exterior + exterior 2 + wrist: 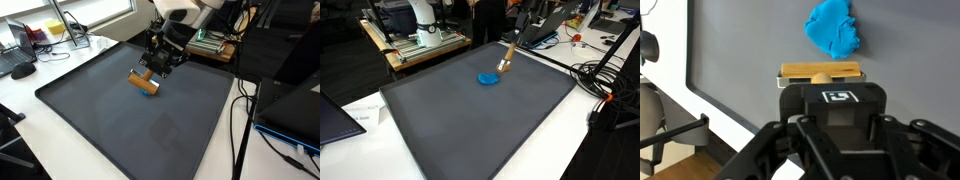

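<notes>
Your gripper point(837, 105) fills the bottom of the wrist view, closed on the handle of a wooden roller point(820, 73), w/ the handle's rounded end running back into the black housing btwn the linkages. Just ahead, the roller's round wooden head sits crosswise over the dark gray mat point(750, 40). Beyond the head, a thin strip of mat shows, then a blue lump point(835, 28), crumpled-looking & lying flat on the mat. At left in that view, the mat's edge meets the white table point(678, 60). In an exterior view, the gripper point(160, 62) hangs over the mat's point(120, 130) far half w/ the roller point(146, 83) head low beneath it, shadow directly under; whether the head touches the mat can't be told, & a bit of the lump shows just under the head here. In an exterior view, the roller point(507, 55) stands tilted, handle up into the gripper point(515, 33), head end down just beside the blue lump point(490, 79); contact btwn them can't be told. The lump sits toward the mat's point(470, 130) far side, well apart from its edges. A laptop point(335, 118) rests nr the mat's corner, & cables point(605, 85) pile up past its opposite edge.
</notes>
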